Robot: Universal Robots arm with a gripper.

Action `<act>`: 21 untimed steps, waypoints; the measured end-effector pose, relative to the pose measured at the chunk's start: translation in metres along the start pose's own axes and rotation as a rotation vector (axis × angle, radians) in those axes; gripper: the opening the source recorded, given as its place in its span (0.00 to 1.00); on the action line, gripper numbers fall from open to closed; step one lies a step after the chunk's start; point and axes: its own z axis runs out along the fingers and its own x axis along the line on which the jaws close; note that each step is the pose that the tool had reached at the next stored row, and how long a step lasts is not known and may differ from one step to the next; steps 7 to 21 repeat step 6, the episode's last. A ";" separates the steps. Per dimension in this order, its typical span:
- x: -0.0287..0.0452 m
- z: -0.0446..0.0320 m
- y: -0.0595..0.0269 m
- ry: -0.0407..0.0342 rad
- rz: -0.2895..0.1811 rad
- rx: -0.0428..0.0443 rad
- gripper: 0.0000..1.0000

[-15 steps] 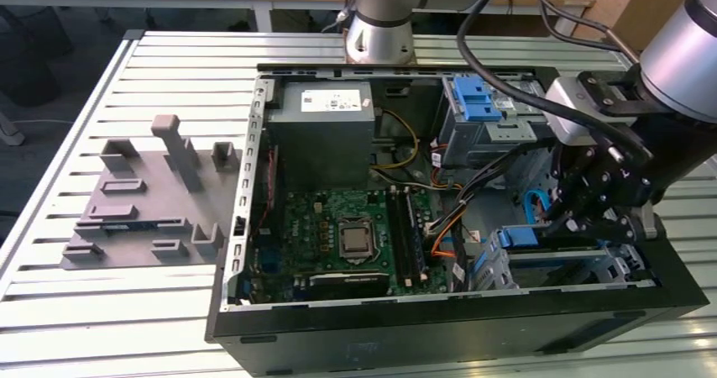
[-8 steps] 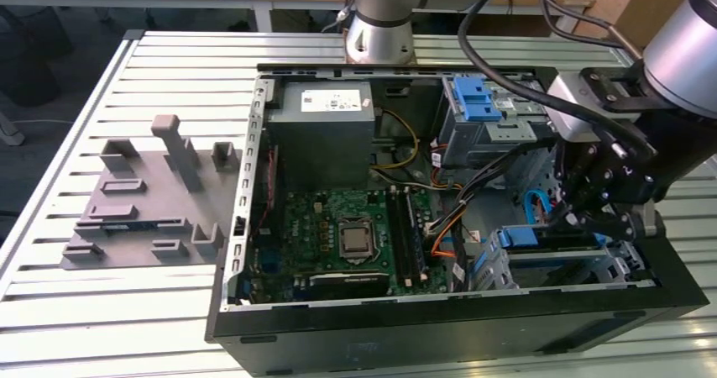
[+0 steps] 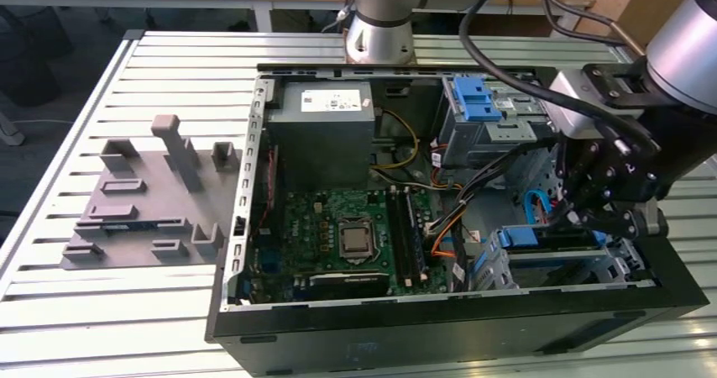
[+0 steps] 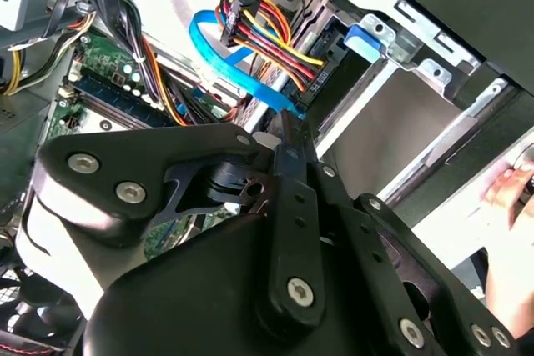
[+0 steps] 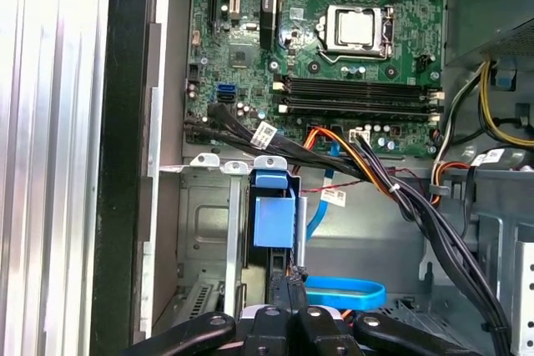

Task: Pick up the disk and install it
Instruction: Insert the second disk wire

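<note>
One disk (image 5: pixel 274 221) sits edge-up in the drive cage (image 5: pixel 209 231) — install nearly done, I judge; the gripper (image 5: pixel 288 302), fingers pinched together, hovers just behind it — next calls for seating pressure.

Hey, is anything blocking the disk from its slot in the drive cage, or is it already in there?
Nothing visible blocks it. The disk already sits in the drive cage, blue carrier tab outward, with the gripper right at its end. Loose cables run beside the cage.
</note>
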 end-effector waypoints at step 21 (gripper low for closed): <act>-0.0001 -0.0027 0.0001 -0.0003 0.000 0.0000 0.11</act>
